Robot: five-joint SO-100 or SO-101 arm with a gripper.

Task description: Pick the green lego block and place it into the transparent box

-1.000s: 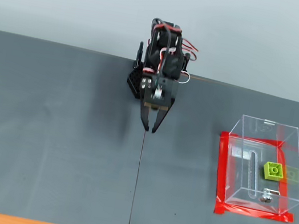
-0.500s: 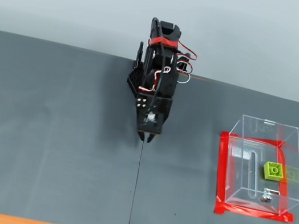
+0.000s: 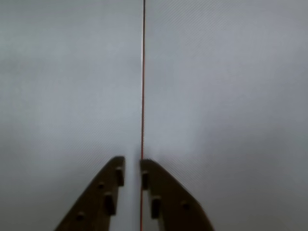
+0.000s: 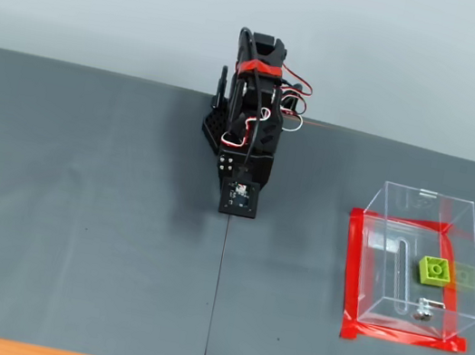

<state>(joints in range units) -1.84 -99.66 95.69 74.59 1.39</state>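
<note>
I see the green lego block (image 4: 433,270) sitting inside the transparent box (image 4: 413,264), so the placing looks done. My gripper (image 3: 132,166) hangs empty over the grey mat (image 4: 76,204), jaws nearly together. I'd just park gently, well clear of the box.

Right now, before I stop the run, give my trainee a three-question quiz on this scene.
1. True or false: the green lego block lies inside the transparent box.
2. In the wrist view, the end effector holds: A) the block, B) nothing, C) red tape.
3. What colour tape edges the box's base?

Key: 1 true. 2 B: the fingers stand nearly closed over the seam between the grey mats, nothing between them. 3 red.
</note>
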